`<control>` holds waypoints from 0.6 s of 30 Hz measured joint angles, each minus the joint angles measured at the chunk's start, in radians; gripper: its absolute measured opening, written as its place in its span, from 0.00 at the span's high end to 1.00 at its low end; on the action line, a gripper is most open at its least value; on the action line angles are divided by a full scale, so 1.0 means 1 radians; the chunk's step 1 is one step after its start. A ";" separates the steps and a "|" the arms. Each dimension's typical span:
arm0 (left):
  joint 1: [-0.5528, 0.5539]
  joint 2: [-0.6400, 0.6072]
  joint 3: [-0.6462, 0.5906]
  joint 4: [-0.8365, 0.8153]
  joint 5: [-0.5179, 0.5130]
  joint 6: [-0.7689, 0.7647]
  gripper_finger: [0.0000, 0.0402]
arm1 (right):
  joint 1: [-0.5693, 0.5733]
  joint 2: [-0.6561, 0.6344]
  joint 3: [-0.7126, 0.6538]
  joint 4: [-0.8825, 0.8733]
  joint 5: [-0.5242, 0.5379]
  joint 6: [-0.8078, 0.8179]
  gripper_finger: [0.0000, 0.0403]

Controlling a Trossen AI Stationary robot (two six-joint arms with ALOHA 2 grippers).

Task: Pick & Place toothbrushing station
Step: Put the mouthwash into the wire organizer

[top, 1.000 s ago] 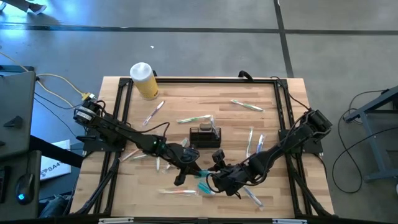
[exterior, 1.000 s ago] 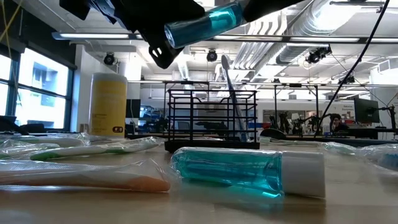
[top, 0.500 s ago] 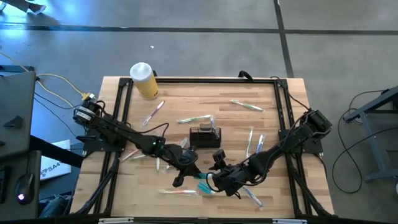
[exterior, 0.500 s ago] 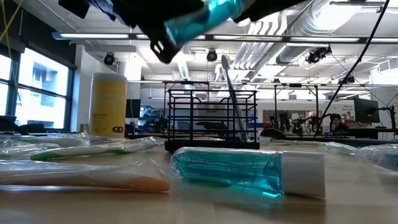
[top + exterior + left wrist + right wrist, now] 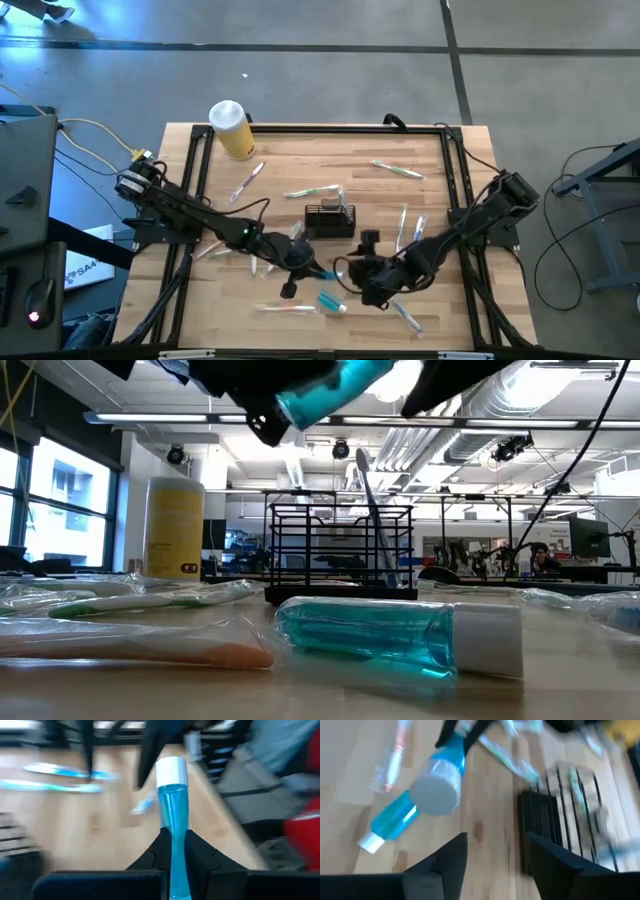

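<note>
Holding: left claw (image 5: 172, 851) is clamped on a blue tube (image 5: 172, 815), lifted off the worktop (image 5: 420, 150)
Right claw (image 5: 492, 852): fingers spread, empty, just beside the tube
Toothbrushing station (image 5: 329, 219): mid-worktop, toothbrush (image 5: 372, 510) standing inside

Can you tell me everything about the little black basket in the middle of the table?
The toothbrushing station is a small black caddy that looks like thin wire, with slatted sides and open compartments. It stands upright on the wooden table, near the middle. One toothbrush stands in it, leaning, its head poking above the rim. Neither end effector touches it. A yellow jar stands apart, farther back.
</note>
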 joint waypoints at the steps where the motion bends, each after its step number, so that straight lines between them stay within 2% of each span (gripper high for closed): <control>1: -0.010 -0.003 0.000 -0.014 -0.054 0.033 0.95 | 0.000 -0.011 0.000 -0.016 -0.015 0.050 0.55; 5: -0.049 -0.003 0.000 -0.020 -0.259 0.157 0.95 | 0.011 -0.044 0.000 -0.027 -0.078 0.166 0.57; 9: -0.086 -0.003 0.000 -0.010 -0.405 0.227 0.95 | 0.015 -0.045 0.000 0.036 -0.062 0.168 0.60; 13: -0.117 -0.003 0.000 0.031 -0.477 0.290 0.95 | -0.006 -0.045 0.000 0.090 0.029 0.219 0.61; 18: -0.140 -0.003 0.000 0.040 -0.537 0.327 0.95 | -0.035 -0.045 0.000 0.110 0.022 0.219 0.57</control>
